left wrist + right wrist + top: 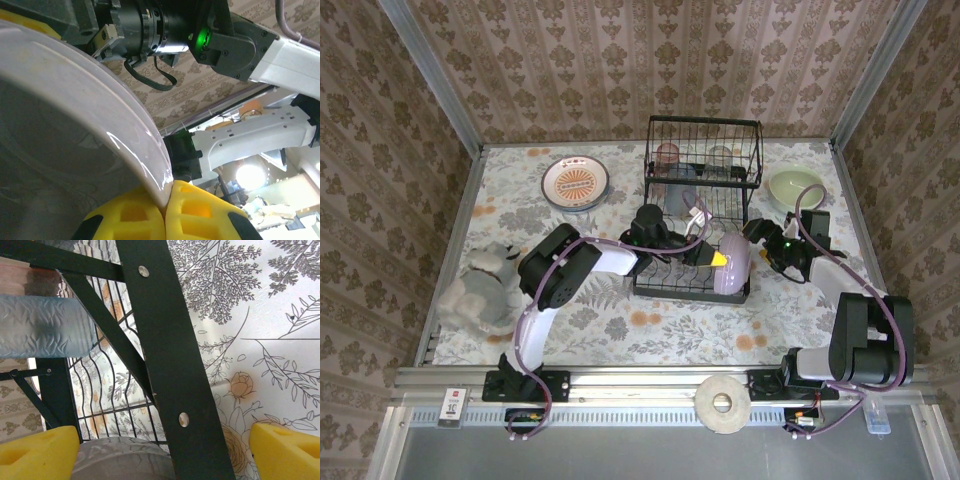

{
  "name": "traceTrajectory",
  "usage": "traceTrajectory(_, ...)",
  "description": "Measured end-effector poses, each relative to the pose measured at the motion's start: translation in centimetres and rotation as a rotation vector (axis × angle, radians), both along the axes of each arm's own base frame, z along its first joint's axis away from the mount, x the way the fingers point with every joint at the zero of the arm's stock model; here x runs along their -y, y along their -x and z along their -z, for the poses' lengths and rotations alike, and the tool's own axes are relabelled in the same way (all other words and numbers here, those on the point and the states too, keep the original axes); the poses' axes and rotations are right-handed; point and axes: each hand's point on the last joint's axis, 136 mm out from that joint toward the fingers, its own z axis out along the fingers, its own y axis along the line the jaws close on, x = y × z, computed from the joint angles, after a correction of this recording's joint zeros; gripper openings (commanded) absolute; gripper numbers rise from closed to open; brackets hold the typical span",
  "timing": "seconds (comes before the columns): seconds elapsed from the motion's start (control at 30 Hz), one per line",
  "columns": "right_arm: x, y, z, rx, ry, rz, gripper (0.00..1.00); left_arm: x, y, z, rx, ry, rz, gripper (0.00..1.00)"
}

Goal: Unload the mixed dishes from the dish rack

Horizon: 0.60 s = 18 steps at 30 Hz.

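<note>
Top view: left claw (718, 258) pinches the lilac bowl (738, 272) at the dish rack's (704, 128) near-right corner. Left wrist: fingertips (196, 216) clamp its rim. Right wrist: right claw (160, 452) spread beside the rack. Next, likely: lift bowl onto worktop (650, 340).

We see a worktop (620, 335) covered in a pale cloth printed with grey leaves and orange flowers. Behind it and on both sides of it rise walls (620, 60) papered in a beige-and-brown damask pattern. Metal posts (430, 70) stand at the worktop's two far corners. A metal rail (620, 378) runs along its near edge. From the left wrist we glimpse a bright round lamp (248, 176); we cannot place it against the worktop.
</note>
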Motion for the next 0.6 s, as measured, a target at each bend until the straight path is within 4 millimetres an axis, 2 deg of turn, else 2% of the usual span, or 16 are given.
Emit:
traceTrajectory(0.43,-0.1,-0.5,0.0,0.014,0.009,0.004,0.89,1.4,-2.2,-0.4,-0.178,-0.057,-0.152,0.0)
traceTrajectory(0.6,0.1,-0.7,-0.1,0.024,0.015,0.012,0.89,1.9,-2.4,-0.5,-0.224,-0.063,-0.188,0.0)
